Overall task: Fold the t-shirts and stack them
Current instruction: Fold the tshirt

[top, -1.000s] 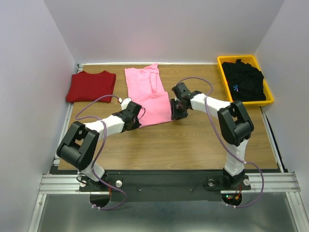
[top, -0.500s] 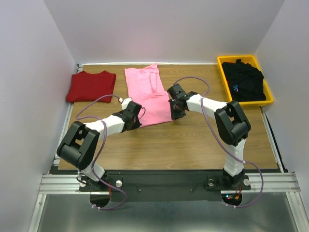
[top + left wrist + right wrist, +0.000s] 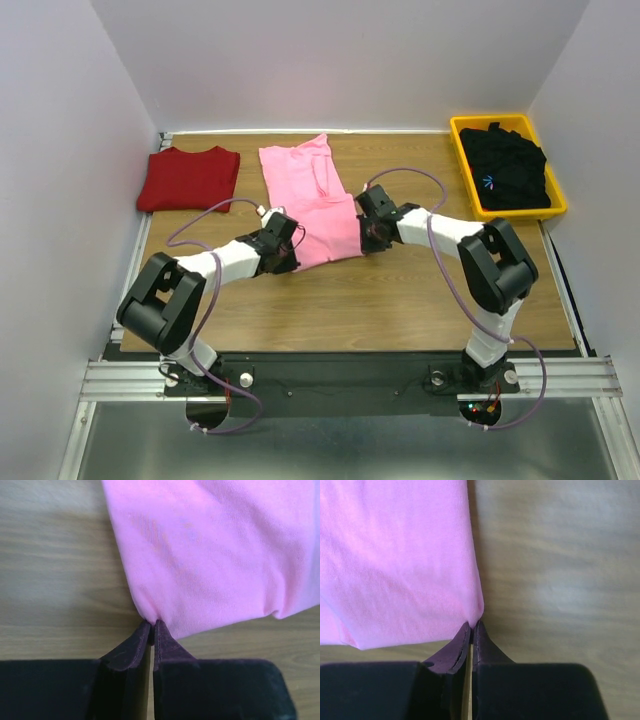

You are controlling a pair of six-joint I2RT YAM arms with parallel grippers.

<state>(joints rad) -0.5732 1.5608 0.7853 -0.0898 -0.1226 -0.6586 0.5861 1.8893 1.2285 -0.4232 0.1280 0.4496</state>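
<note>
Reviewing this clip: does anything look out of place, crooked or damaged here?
Nothing is damaged or spilled. The black shirt lies bunched up in the yellow bin, unfolded, unlike the neatly folded red shirt. The pink shirt sits slightly crooked on the table, its near corners pinched by the left gripper and right gripper.

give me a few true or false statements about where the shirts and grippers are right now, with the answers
1. The left gripper and right gripper each pinch a near corner of the pink shirt. True.
2. The red shirt lies in the yellow bin. False: the red shirt lies on the table at the far left; the yellow bin holds the black shirt.
3. The pink shirt is stacked on the red one. False: they lie apart, side by side.
4. The black shirt bears a small blue mark. True.
</note>
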